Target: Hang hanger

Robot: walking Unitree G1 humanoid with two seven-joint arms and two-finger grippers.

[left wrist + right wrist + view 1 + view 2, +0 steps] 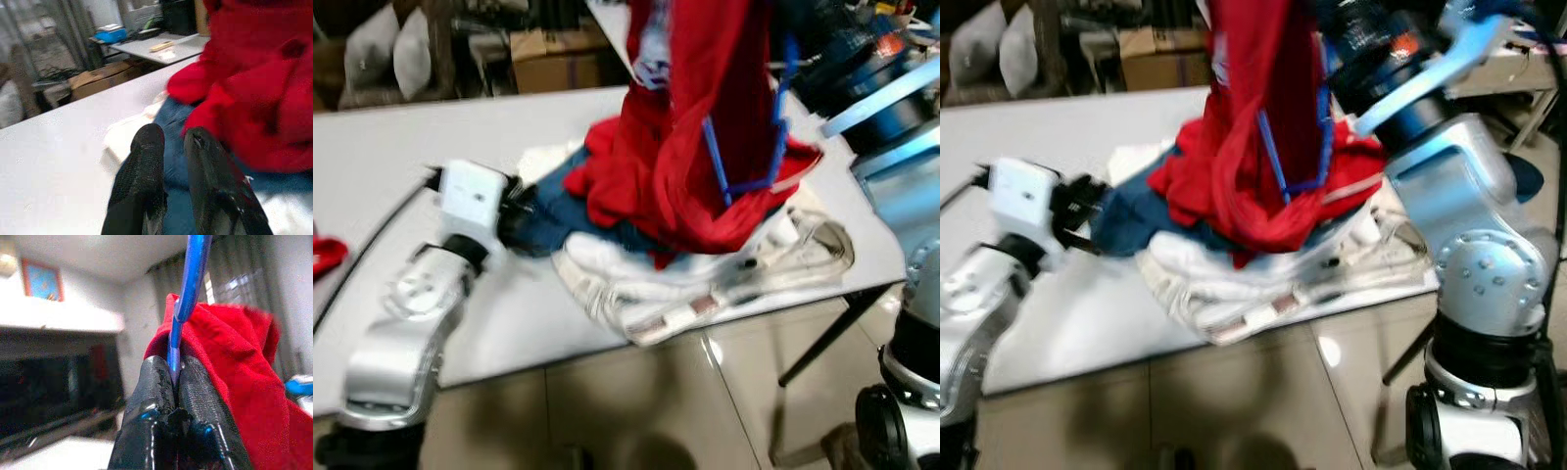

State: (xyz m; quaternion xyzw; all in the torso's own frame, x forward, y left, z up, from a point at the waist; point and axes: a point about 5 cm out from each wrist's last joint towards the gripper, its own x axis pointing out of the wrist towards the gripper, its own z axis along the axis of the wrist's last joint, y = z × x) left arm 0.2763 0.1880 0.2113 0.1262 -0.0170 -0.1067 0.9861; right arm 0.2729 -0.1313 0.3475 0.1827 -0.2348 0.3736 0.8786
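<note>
A blue plastic hanger (744,162) hangs above the table with a red garment (705,117) draped on it. My right gripper (175,377) is shut on the blue hanger (188,289), red cloth (234,372) beside its fingers. The garment's lower end trails onto a clothes pile: red (1195,171), blue (553,215) and white (646,284) cloth. My left gripper (171,142) is moving low at the pile's left edge, fingers close together with nothing between them, pointing at the blue cloth (173,122).
The white table (431,127) has bare room to the left of the pile. A cardboard box (558,54) and white bags (386,49) stand behind it. A black table leg (827,338) slants over the tiled floor (636,411).
</note>
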